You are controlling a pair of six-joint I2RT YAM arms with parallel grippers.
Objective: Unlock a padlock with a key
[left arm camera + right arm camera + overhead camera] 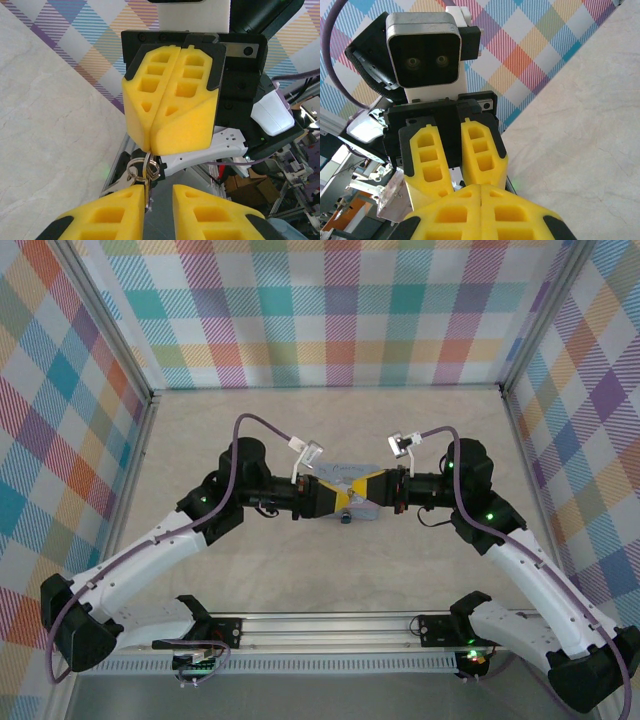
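My two grippers meet tip to tip above the table's middle. The right gripper (366, 490) (151, 148) (481, 191) is shut on a silver key ring (141, 169), which hangs from its yellow fingertips. A thin key (147, 192) dangles from the ring and rests against the inner face of one finger of my left gripper (344, 498) (159, 194). The left gripper is partly open, with a narrow gap between its fingers. In the top view a tiny dark piece (343, 518), apparently the padlock, hangs just below the fingertips. I cannot tell whether the key is in it.
A pale blue tin box (342, 471) lies flat on the table just behind the grippers. Plaid walls enclose the marble-patterned table (330, 570) on three sides. A metal rail (330, 625) with the arm bases runs along the near edge.
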